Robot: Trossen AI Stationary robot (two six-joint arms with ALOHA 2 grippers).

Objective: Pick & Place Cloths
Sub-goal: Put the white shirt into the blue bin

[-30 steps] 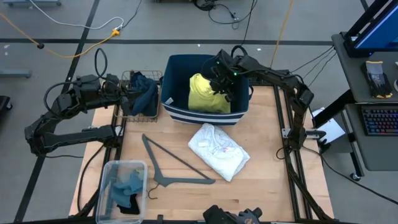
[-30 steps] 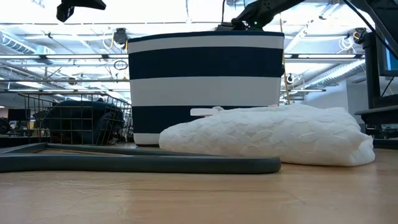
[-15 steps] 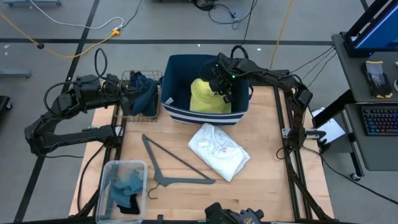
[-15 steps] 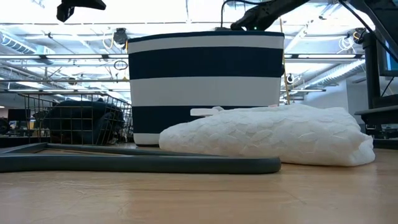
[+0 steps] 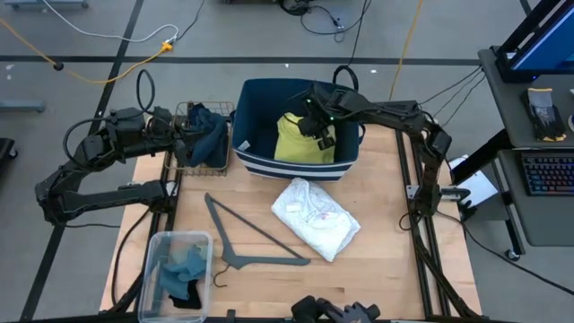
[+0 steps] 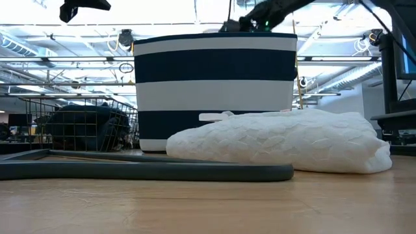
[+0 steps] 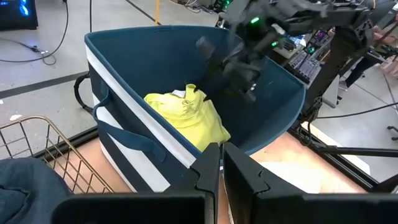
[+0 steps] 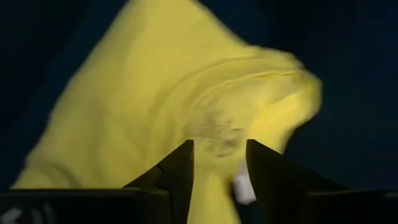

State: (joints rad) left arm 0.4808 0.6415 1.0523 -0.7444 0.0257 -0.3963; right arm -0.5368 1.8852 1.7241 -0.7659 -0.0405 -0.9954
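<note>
1. From the high view, the right gripper hangs inside the navy-and-white striped fabric bin at the far middle of the table, right over the crumpled yellow cloth lying in it.
2. The right wrist view gives what the overhead can't — the two dark fingers stand apart with a gap between them, the yellow cloth just past the tips and not pinched.
3. The left gripper sits over the wire basket at the table's left edge; its wrist view shows the jaws squeezed nearly together on nothing, with a dark teal cloth heaped in the basket.
4. The white quilted cloth lies on the wooden table in front of the bin, next to the grey plastic hanger.
5. The low view hides the bin's contents entirely — just its striped wall.
6. A clear plastic tub at the near left holds blue and dark cloths.
</note>
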